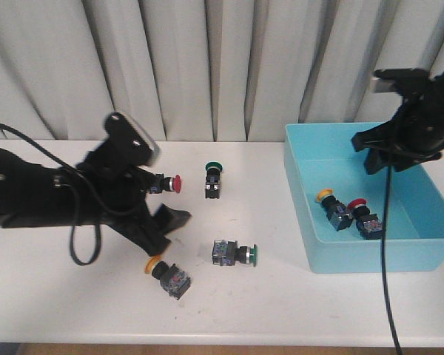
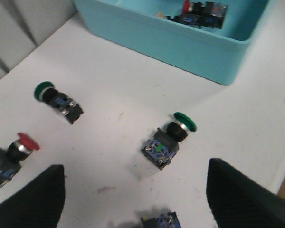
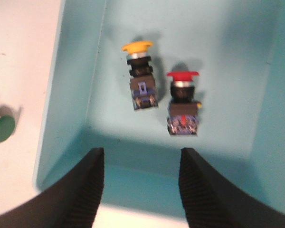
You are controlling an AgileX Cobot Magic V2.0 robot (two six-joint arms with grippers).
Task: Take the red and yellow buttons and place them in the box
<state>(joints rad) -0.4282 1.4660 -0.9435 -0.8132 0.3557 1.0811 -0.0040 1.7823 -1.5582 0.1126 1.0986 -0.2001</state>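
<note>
My right gripper (image 3: 140, 187) hung open and empty over the box (image 1: 300, 214), frame right; yellow button (image 3: 140, 78) and red button (image 3: 182, 102) inside. Left gripper (image 2: 133, 199) open, empty, above table (image 1: 281, 303), frame left.

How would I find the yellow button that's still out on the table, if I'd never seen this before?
Start at the big light-blue box on the right of the white table, then look left along the table's near edge, below the robot's left hand. The yellow button lies there on its side. It is the only yellow-capped one outside the box; its nearest neighbour has a green cap.
</note>
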